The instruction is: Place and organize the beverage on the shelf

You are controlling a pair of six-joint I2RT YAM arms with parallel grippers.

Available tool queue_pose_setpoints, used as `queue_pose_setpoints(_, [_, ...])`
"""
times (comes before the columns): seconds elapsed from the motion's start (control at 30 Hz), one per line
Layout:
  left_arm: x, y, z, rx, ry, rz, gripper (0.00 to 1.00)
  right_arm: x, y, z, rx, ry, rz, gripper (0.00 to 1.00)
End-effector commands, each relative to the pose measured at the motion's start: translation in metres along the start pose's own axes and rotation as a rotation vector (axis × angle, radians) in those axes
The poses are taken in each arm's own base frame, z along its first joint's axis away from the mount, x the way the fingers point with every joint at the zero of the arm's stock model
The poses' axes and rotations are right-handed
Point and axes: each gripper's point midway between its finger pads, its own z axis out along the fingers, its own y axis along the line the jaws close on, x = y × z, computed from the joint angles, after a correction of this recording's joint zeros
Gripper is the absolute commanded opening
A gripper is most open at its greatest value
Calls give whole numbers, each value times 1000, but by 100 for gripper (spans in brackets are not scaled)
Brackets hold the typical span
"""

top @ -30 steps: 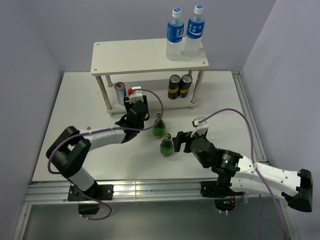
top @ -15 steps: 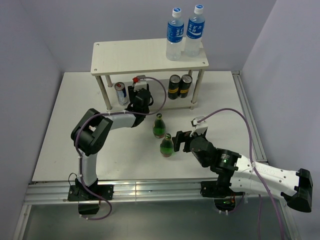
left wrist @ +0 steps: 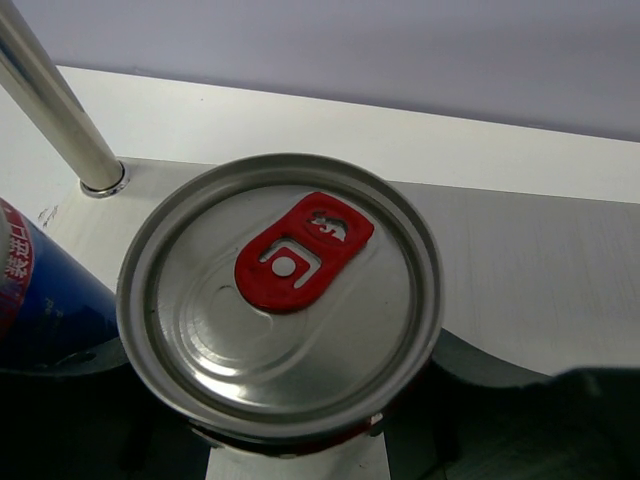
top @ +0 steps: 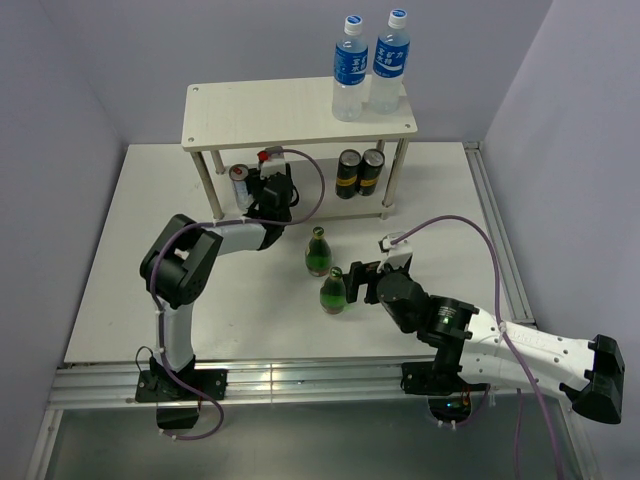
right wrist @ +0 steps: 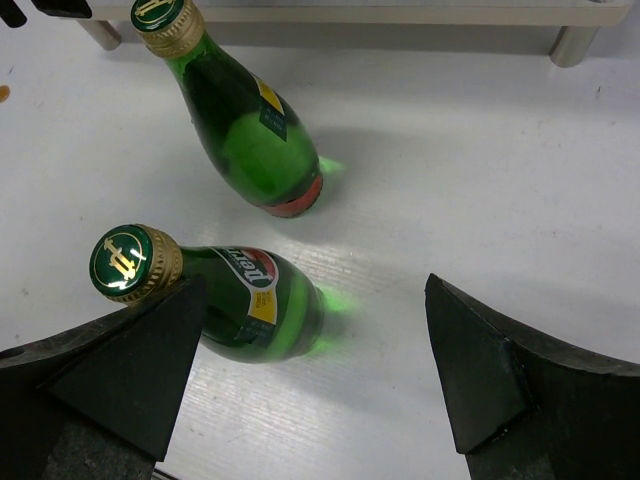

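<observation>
The shelf stands at the back, with two water bottles on its top board. On its lower board are two dark cans at the right and a blue can at the left. My left gripper is shut on a silver can with a red tab and holds it on the lower board, right of the blue can. Two green glass bottles stand in front of the shelf. My right gripper is open, its left finger beside the near bottle.
A silver shelf leg rises just behind and left of the held can. The far green bottle stands between the near one and the shelf's front edge. Grey walls close in the table on three sides.
My left gripper has carried the red-tab can from in front of the shelf back onto the lower board, beside the blue can. My right gripper has barely shifted.
</observation>
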Motion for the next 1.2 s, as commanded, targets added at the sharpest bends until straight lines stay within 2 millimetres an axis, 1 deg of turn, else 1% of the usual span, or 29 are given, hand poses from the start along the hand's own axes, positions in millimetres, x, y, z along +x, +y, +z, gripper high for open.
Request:
queue_pose_setpoints(0.0, [-21,-11,1,46,-58,-91,52,-9,2,2,1,-32,20,96])
queue_pose_setpoints(0.07, [-17,-10,-1,50,-54,-95,64,-9,1,2,4,-30,20,96])
queue_pose_setpoints(0.1, [-18,-9,-2,53,-55,-100,71,-8,0,2,6,-29,20,96])
queue_pose_setpoints(0.17, [-16,-7,-5,54,-50,-101,76,-8,0,1,8,-29,22,96])
queue_pose_setpoints(0.23, [-16,-6,-7,57,-45,-110,76,-8,-1,1,11,-30,24,96])
queue_pose_setpoints(0.27, [-11,-4,-9,55,-35,-107,77,-9,-1,1,9,-33,27,96])
queue_pose_setpoints(0.3, [-13,-5,-12,59,-41,-113,79,-8,-1,1,10,-32,26,96])
queue_pose_setpoints(0.4, [-10,-4,-19,60,-39,-107,82,-7,-1,2,11,-28,27,96])
queue_pose_setpoints(0.53, [-11,-3,-29,61,-36,-104,85,-7,-2,2,14,-30,31,96])
queue_pose_setpoints(0.6, [-18,-3,-36,61,-42,-106,87,-6,-2,2,13,-31,32,96])
queue_pose_setpoints(0.63, [-15,-2,-39,56,-35,-96,88,-5,-3,2,17,-29,31,96])
queue_pose_setpoints(0.67, [-21,-3,-45,61,-40,-101,88,-7,-3,2,17,-31,32,96])
queue_pose_setpoints(0.7, [-22,1,-47,45,-40,-105,89,-6,-3,1,17,-31,32,96])
queue_pose_setpoints(0.73, [-20,4,-52,36,-32,-98,89,-7,-3,1,17,-31,32,96])
queue_pose_setpoints(0.77, [-26,4,-60,40,-35,-103,90,-7,-3,1,17,-32,32,96])
queue_pose_setpoints(0.8, [-28,9,-64,21,-32,-115,90,-9,-3,0,17,-36,36,96])
queue_pose_setpoints(0.83, [-24,14,-70,14,-22,-112,90,-9,-4,0,19,-37,37,96])
queue_pose_setpoints(0.87, [-34,16,-78,21,-31,-134,89,-9,-4,0,18,-38,38,96])
queue_pose_setpoints(0.9, [-30,20,-83,14,-8,-145,89,-9,-4,-1,17,-39,41,96])
queue_pose_setpoints(0.93, [-25,29,-89,-9,2,-146,89,-9,-4,-1,17,-37,38,96])
queue_pose_setpoints(0.97, [-35,30,-99,2,-7,-169,89,-9,-4,-1,18,-38,40,96])
queue_pose_setpoints(1.0, [-35,33,-106,7,0,-171,88,-9,-4,-1,17,-40,42,96])
queue_pose_setpoints(1.03, [-30,40,-114,-12,3,-157,88,-8,-4,-1,17,-38,39,96])
queue_pose_setpoints(1.07, [-41,37,-128,10,-12,-172,88,-8,-5,-1,22,-38,39,96])
queue_pose_setpoints(1.1, [-42,35,-136,23,-7,-174,88,-10,-5,-1,21,-40,41,96])
queue_pose_setpoints(1.13, [-34,39,-144,29,20,-141,88,-9,-5,-1,22,-38,39,96])
queue_pose_setpoints(1.17, [-41,30,-159,87,24,-155,87,-9,-5,-1,22,-38,41,96])
